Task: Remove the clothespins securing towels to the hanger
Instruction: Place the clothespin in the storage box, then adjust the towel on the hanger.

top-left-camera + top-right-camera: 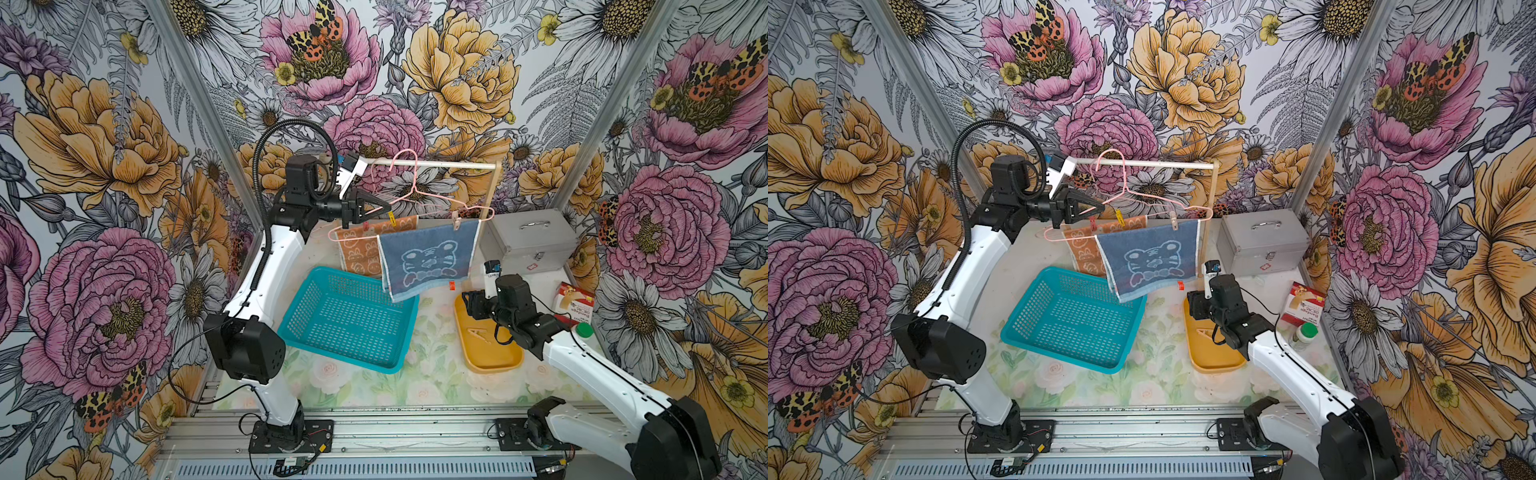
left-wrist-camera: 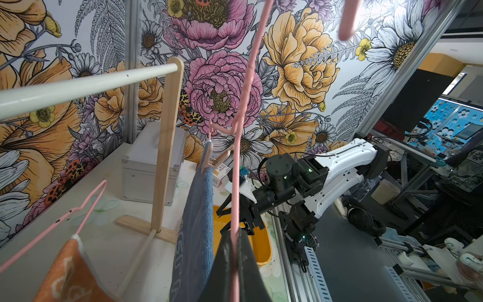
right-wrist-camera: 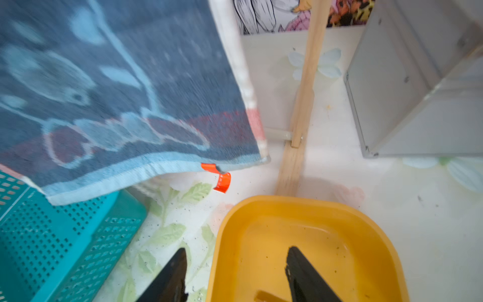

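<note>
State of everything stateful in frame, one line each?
left gripper, shut on the pink hanger
right gripper, open above the yellow tray
blue towel, hanging, clipped by one wooden clothespin
orange towel, hanging, clipped by red clothespin and yellow clothespin
second wooden clothespin, loose in the tray
teal basket, empty
metal case, closed

we see a pink wire hanger point(image 1: 414, 187) held off the white rail point(image 1: 436, 164) by the left gripper, its lower bar slanting. the orange towel point(image 1: 359, 249) with white bunny outlines hangs from a second pink hanger behind, pinned by a red clothespin point(image 1: 365, 226) and a yellow clothespin point(image 1: 390, 215). the denim-blue towel point(image 1: 430, 259), with a pale tiger face, overlaps it in front, held at its top right corner by a wooden clothespin point(image 1: 456, 220). what looks like another pale clothespin point(image 1: 478, 332) lies in the yellow tray point(image 1: 494, 368).
</note>
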Robot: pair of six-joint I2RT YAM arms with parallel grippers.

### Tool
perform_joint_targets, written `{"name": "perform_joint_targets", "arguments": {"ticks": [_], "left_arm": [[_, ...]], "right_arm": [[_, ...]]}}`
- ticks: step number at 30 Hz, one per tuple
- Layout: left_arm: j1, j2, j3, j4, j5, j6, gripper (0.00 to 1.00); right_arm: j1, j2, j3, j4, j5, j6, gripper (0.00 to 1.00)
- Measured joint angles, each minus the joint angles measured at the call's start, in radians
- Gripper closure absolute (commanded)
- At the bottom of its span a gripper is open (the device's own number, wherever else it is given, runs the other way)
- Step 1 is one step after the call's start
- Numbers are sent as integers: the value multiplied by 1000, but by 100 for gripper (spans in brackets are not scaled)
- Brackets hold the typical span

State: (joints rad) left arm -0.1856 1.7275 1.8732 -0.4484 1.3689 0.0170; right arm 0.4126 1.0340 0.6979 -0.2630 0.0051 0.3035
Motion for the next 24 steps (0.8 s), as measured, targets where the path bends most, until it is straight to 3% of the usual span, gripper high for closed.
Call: {"name": "perform_joint_targets", "arguments": {"ticks": [9, 24], "left_arm": [[4, 0, -9, 0, 0, 0, 100], [-9, 0, -9, 0, 7, -1, 100]], "right_arm": [[0, -66, 261, -101, -89, -169, 43], [-2, 196, 642, -171, -137, -535, 43]]}}
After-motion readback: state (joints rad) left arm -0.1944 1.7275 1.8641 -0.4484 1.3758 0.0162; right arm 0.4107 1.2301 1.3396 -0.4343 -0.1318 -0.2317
